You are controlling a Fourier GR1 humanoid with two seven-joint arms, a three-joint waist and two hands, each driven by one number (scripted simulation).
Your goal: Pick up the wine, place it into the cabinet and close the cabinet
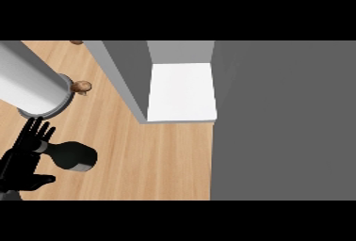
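The left hand (24, 157) is seen at the lower left of the head view, over the wooden surface (153, 160). Its fingers are held straight and spread, pointing up the view, with the thumb stretched out to the side; nothing is gripped by it. The wine bottle (73, 155) is found just to the right of this hand, standing upright on the surface, its dark body with a pale band at the lower end and its neck seen toward the hand. Whether the neck is touched by the fingers cannot be told. An open cabinet (181, 92) with a white floor is seen further up, its grey door (125, 75) swung outward. A large white cylinder (28, 80) on a grey base is placed at the upper left, and a small brown object (81, 86) is seen just beside it. The right hand is not shown.
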